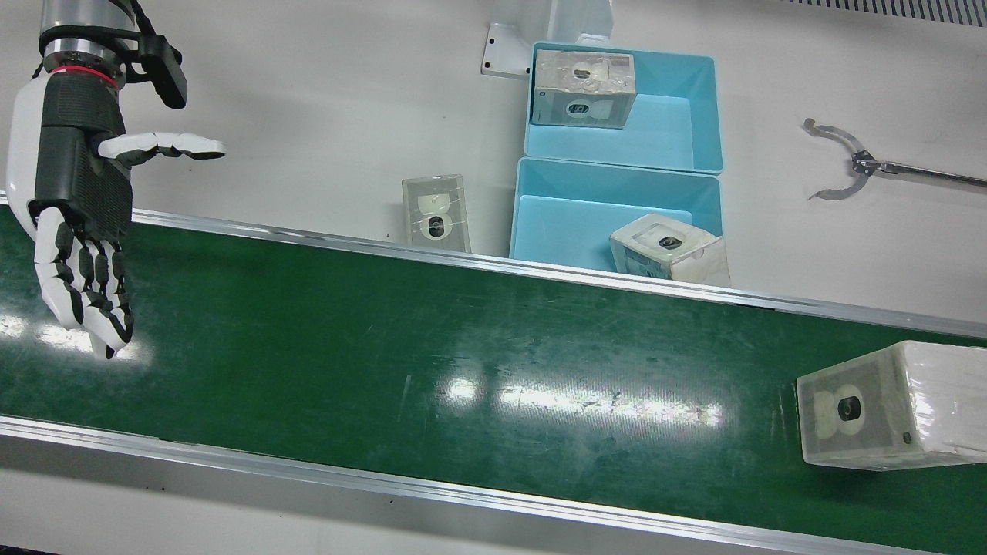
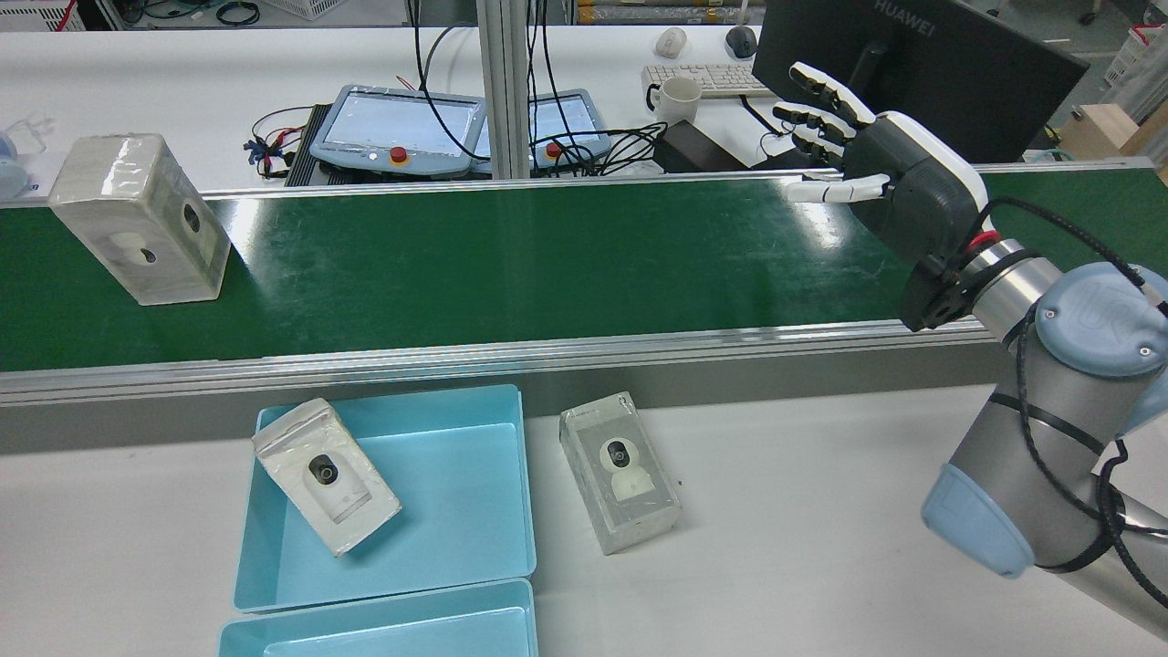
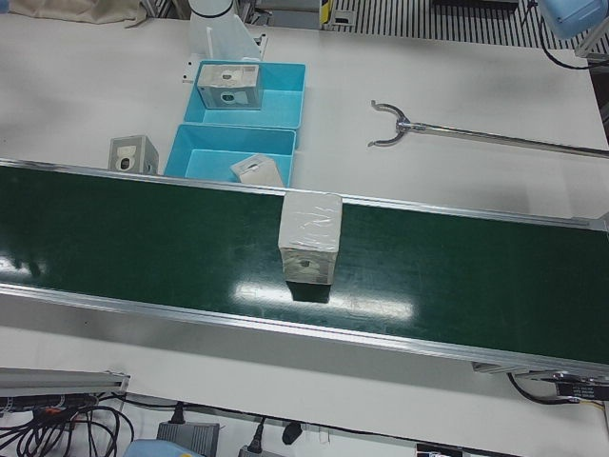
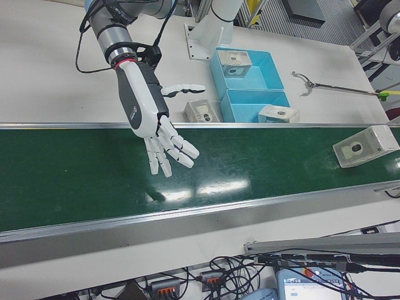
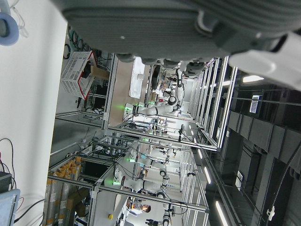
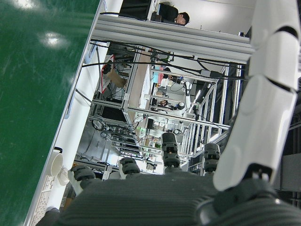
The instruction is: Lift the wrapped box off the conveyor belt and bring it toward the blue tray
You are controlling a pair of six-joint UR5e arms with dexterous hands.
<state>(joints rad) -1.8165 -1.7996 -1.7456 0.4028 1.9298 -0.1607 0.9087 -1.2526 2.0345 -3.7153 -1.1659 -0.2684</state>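
Observation:
The wrapped box stands on the green conveyor belt, at the left end in the rear view and mid-belt in the left-front view. My right hand is open and empty, fingers spread, hovering over the belt's opposite end, far from the box; it also shows in the rear view and the right-front view. Two blue trays sit beside the belt, each holding a wrapped box. The palm, fingertips and thumb of my left hand show, pointing away from the table.
Another wrapped box lies on the white table next to the near tray, by the belt's rail. A metal grabber tool lies on the table beyond the trays. A monitor and teach pendants stand past the belt's far side.

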